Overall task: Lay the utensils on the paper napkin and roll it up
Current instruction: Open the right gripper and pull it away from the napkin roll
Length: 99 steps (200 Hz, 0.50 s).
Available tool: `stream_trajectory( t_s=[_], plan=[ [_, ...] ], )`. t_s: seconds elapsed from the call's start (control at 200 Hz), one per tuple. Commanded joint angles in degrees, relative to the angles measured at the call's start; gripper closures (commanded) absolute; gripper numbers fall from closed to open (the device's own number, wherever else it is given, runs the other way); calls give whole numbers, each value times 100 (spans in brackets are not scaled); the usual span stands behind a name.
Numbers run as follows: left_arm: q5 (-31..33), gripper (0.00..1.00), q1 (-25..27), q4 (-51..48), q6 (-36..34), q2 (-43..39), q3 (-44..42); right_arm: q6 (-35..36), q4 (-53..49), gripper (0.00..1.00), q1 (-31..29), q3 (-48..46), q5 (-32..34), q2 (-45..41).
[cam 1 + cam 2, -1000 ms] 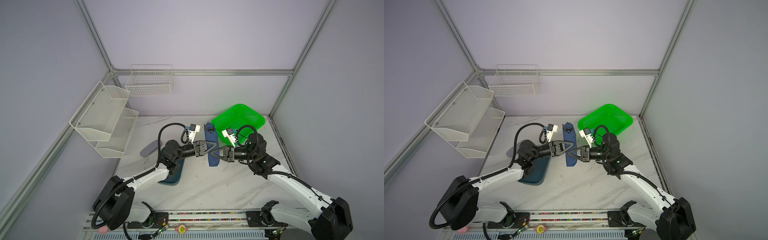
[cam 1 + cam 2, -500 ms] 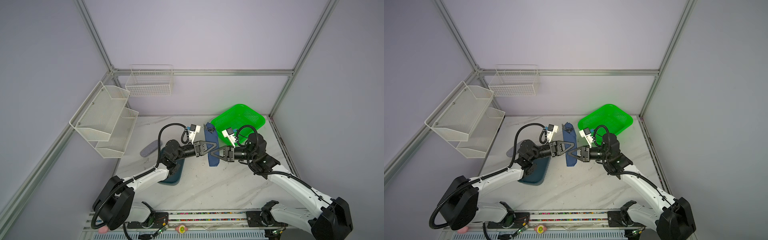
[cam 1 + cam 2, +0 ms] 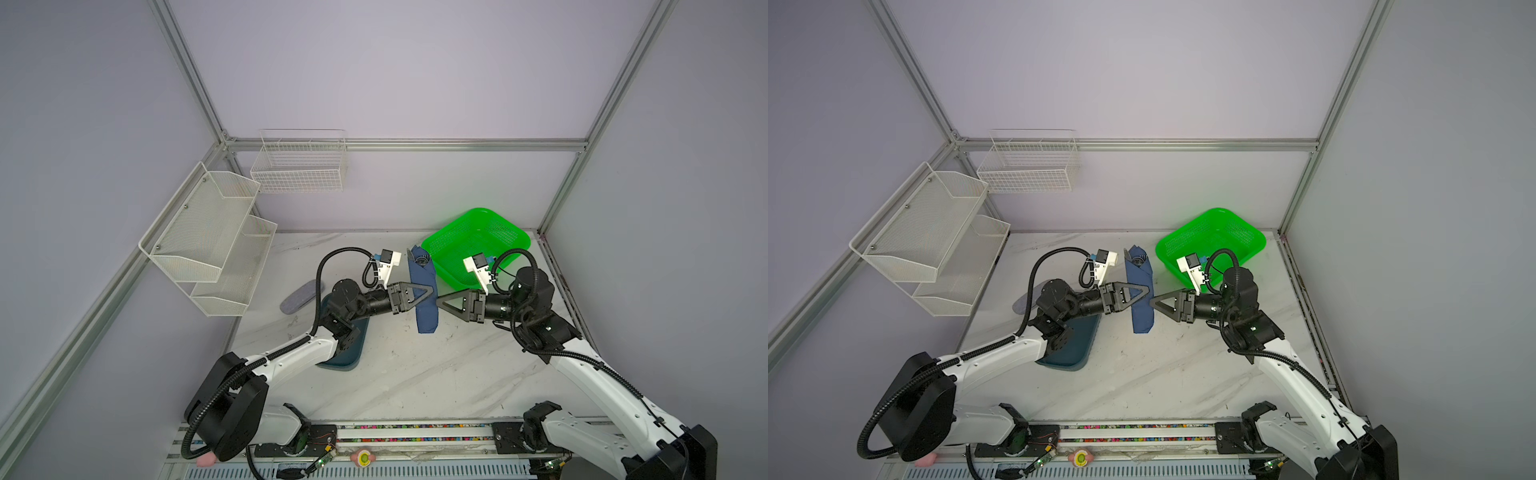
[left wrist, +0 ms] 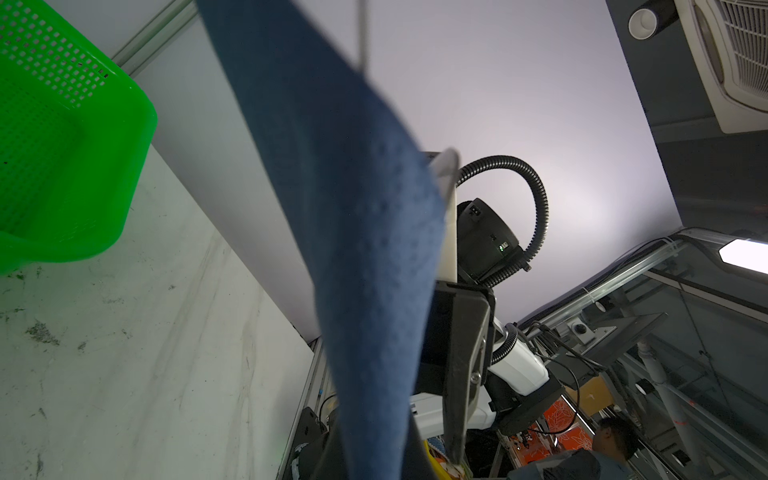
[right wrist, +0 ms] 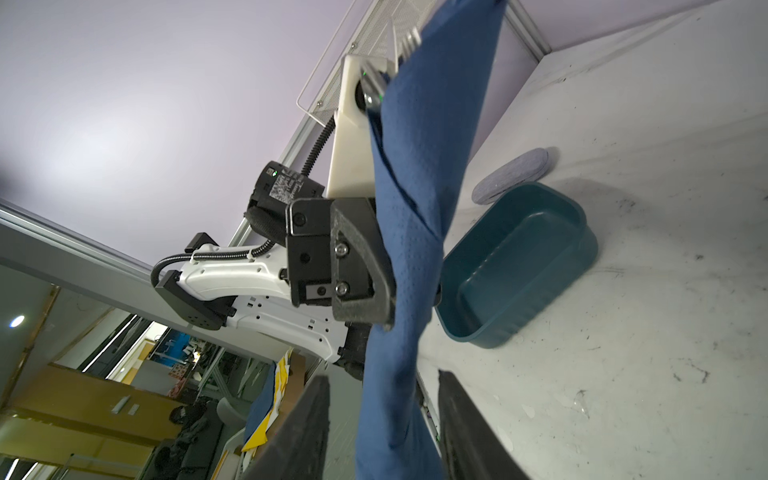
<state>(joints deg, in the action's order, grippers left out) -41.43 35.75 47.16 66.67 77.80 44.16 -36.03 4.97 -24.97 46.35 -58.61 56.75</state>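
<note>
The marble table (image 3: 415, 374) is my work surface. The green basket (image 3: 513, 239) sits at its far right corner and the teal tray (image 3: 343, 359) lies under my left arm, both well apart from the roll, so neither gets in the way. The paper napkin (image 3: 424, 320) is already wound into a long narrow roll. It is off the table between my two arms and roughly upright, which I take to be a way of keeping the wrap from spreading flat again. The left gripper (image 3: 430, 291) is clamped tight across the roll's middle. I read that as the hold that keeps the overlapping layers pressed together and carries the whole weight. The right gripper (image 3: 440, 302) faces it from the other side. In the right wrist view its jaws stand apart with the roll hanging between them, and I can see no contact, so it looks ready to either catch the roll or back away. The utensils (image 5: 409, 37) are inside the roll, with fork tines poking out of the upper end. Keeping that open end up is probably what stops them sliding out.
</note>
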Motion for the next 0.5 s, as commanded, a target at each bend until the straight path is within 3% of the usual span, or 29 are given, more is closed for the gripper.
stream_trajectory(
  t_s=[0.0,0.115,0.4,0.49],
  plan=[
    [148,100,2,529,-48,-184,127,365,-406,54,0,-171,-394,-265],
    [80,100,2,868,182,16,266,347,-362,56,-1,-246,-326,-203],
    [-14,100,1,1142,373,199,367,720,-626,76,-4,-269,-341,85],
    [-14,100,2,1140,373,199,387,847,-828,76,-5,-283,-256,102]
  ],
)
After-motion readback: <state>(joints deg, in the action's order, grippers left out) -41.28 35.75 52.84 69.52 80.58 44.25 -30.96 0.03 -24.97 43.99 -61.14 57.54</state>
